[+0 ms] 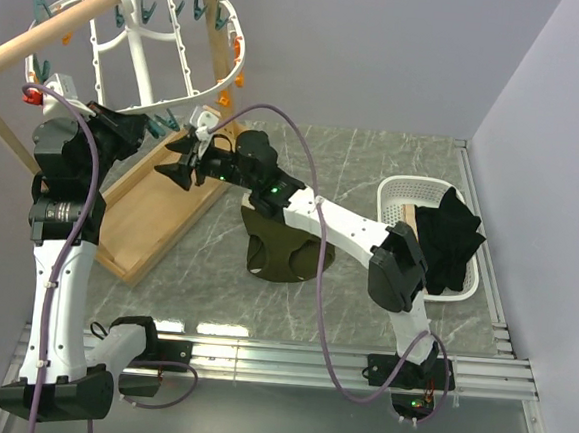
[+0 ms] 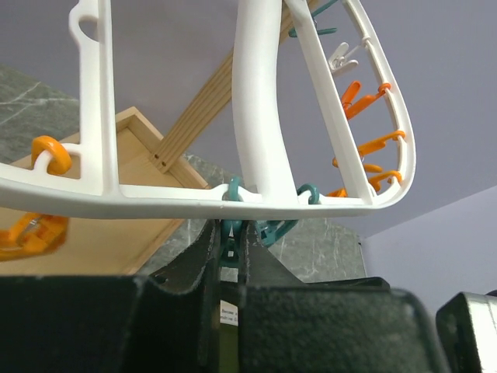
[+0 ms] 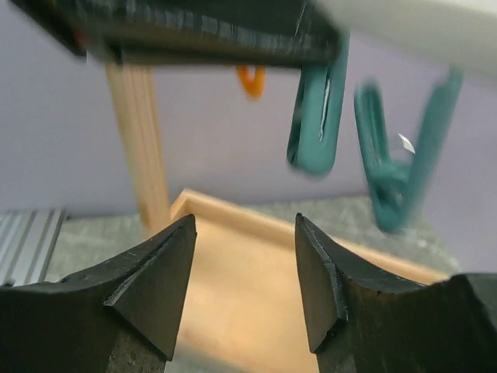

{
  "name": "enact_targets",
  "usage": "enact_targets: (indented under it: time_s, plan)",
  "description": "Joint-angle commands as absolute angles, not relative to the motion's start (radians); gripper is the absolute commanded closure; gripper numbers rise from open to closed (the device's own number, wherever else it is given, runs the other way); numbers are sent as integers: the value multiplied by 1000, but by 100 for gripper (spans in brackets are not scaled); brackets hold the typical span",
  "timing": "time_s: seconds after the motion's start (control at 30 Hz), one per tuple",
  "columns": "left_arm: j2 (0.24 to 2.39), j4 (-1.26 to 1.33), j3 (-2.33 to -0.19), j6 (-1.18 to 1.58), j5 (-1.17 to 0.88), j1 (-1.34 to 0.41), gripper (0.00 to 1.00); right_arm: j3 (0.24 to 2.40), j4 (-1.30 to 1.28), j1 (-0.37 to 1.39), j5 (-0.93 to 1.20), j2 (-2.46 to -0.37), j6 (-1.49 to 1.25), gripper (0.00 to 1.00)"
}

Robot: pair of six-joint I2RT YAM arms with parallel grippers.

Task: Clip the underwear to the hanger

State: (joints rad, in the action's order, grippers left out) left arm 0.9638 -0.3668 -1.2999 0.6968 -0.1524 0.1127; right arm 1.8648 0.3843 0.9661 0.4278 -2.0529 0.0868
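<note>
The white hanger (image 1: 144, 65) hangs from a wooden pole at the top left, with teal and orange clothespins on its rim. My left gripper (image 1: 154, 124) is under its lower rim. In the left wrist view the hanger (image 2: 256, 116) fills the frame, and the left gripper (image 2: 229, 233) is shut on a teal clothespin (image 2: 227, 247). My right gripper (image 1: 174, 157) is just beside it, open and empty. In the right wrist view it (image 3: 245, 225) sits below two teal clothespins (image 3: 314, 116). The olive underwear (image 1: 271, 255) lies on the table under the right arm.
The wooden stand's tray (image 1: 165, 207) lies below both grippers, and its pole (image 1: 64, 28) crosses the top left. A white basket (image 1: 401, 195) at the right holds a black garment (image 1: 448, 239). Walls close in the back and the right.
</note>
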Motion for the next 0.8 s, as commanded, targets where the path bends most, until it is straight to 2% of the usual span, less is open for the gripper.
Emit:
enact_targets:
  time_s: [0.0,0.13,0.23,0.37,0.63,0.7,0.77]
  plan:
    - [956,-310,-1302,690,-143,115,100,1809,335,930,485,-1942,62,39]
    - [950,-310,-1302,681,-146,115,100,1639,241,888,473,-1827,31,40]
    - [953,-313,-1304,677,-147,115,100,1464,197,874,425,-1743,25,47]
    - [951,-319,-1309,667,-146,115,100,1347,94,827,341,-1717,12,51]
    - [936,-321,-1287,672,-137,114,100,1502,-187,755,57,-1925,-173,54]
    - [936,-324,-1290,669,-138,115,100,1522,-195,755,19,-1959,-218,50]
    - [934,-324,-1290,666,-135,114,100,1557,-209,753,3,-1989,-254,41]
